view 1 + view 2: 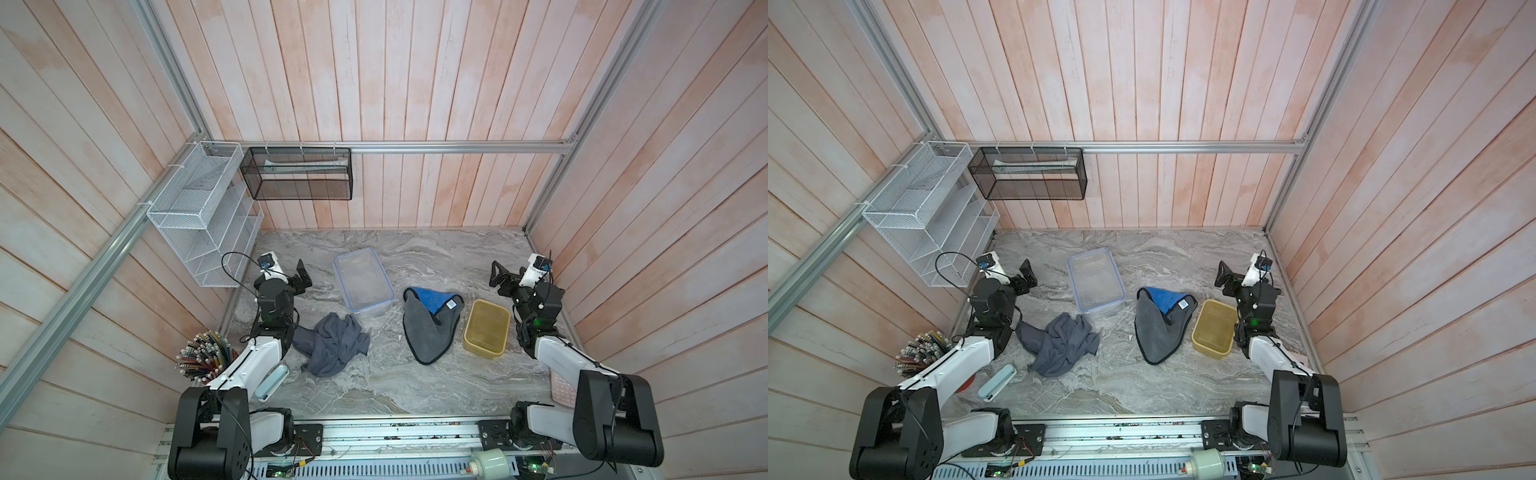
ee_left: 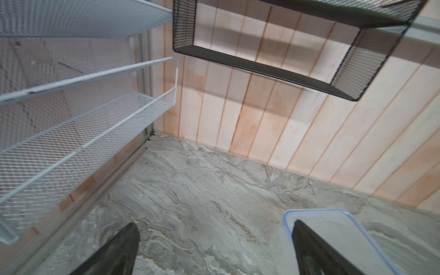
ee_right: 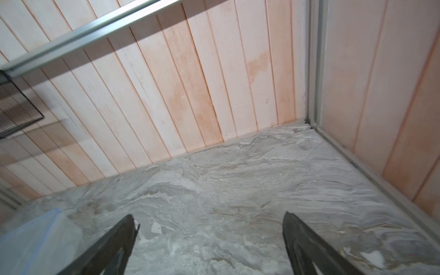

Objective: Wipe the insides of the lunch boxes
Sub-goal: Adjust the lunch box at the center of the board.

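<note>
Two lunch boxes stand on the marble table. The larger clear lunch box (image 1: 363,286) (image 1: 1096,286) has a blue line round its top. The smaller amber lunch box (image 1: 487,329) (image 1: 1214,328) sits to its right. Between them lies a grey-and-blue cloth (image 1: 432,324) (image 1: 1163,328). A crumpled grey cloth (image 1: 332,345) (image 1: 1061,345) lies in front of the clear box. My left gripper (image 1: 303,276) (image 1: 1027,274) (image 2: 214,223) is open and empty, just left of the clear box (image 2: 345,233). My right gripper (image 1: 496,274) (image 1: 1223,276) (image 3: 208,214) is open and empty behind the amber box.
A white mesh rack (image 1: 199,216) and a black mesh basket (image 1: 297,174) hang on the walls at the back left. A cup of pencils (image 1: 203,353) and a pale teal case (image 1: 272,380) sit near the left arm. A pink object (image 1: 561,386) lies by the right arm.
</note>
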{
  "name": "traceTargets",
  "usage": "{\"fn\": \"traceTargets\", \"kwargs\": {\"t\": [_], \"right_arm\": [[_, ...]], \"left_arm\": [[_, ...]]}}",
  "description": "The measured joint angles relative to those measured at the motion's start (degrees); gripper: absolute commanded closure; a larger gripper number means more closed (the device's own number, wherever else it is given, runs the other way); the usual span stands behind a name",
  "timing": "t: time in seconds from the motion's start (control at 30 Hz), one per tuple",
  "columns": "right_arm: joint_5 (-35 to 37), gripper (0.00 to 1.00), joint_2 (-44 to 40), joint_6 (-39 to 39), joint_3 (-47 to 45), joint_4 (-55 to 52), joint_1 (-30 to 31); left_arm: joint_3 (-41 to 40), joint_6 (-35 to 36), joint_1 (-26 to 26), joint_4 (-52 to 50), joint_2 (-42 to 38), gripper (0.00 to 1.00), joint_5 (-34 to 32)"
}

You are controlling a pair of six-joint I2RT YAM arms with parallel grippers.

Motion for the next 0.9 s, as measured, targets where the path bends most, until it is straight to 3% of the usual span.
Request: {"fn": "traceTargets", "kwargs": {"t": [0.2, 0.43, 0.67, 0.9], "right_arm": [[-8.98, 0.16, 6.51, 15.93, 1.88, 4.59, 1.29], [-11.56, 0.23, 14.71, 24.55, 10.32, 6.73, 12.72], [-14.49, 0.31, 29.35, 36.63, 17.22, 13.81, 20.20], [-16.13, 0.33, 35.87, 42.42, 22.97, 13.84, 26.10]], "left_arm": [[2.89, -2.29, -10.03, -5.81, -0.24, 0.00, -3.10], [4.22, -7.26, -15.04, -9.53, 3.19, 0.00, -4.87], [4.98, -13.38, -16.02, -12.11, 7.72, 0.00, -3.41], [5.66, -15.32, -16.02, -13.55, 8.57, 0.00, -0.83]]}}
